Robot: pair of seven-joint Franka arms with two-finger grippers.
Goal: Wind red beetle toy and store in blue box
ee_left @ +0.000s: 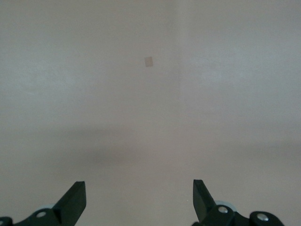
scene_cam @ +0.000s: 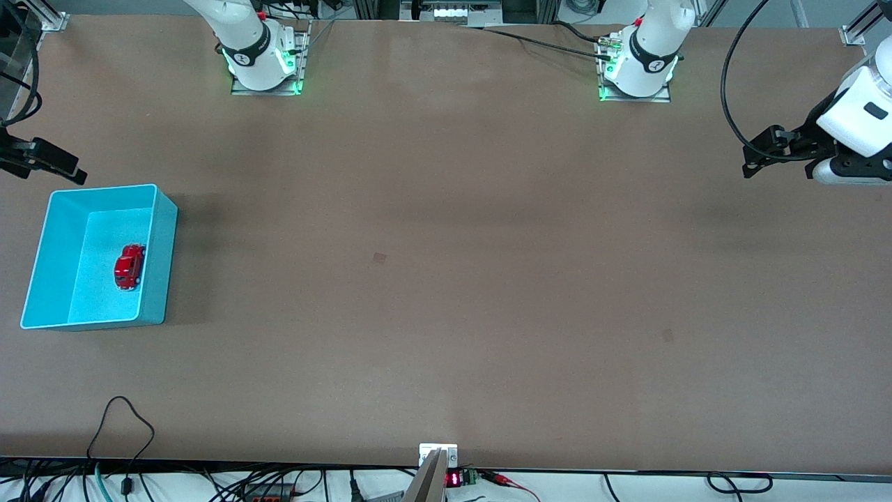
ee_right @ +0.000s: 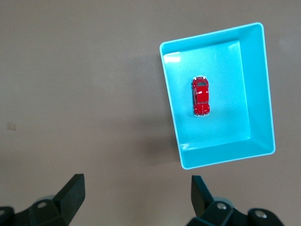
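Note:
The red beetle toy lies on the floor of the blue box, which stands on the table at the right arm's end. My right gripper hangs high over the bare table just beside the box's corner, open, with nothing between its fingers. At the left arm's end of the table my left gripper hovers over bare brown tabletop, also open and empty. Neither gripper touches the toy or the box.
The two arm bases stand along the table's edge farthest from the front camera. Loose cables and a small electronics unit sit at the edge nearest it. A small faint mark shows mid-table.

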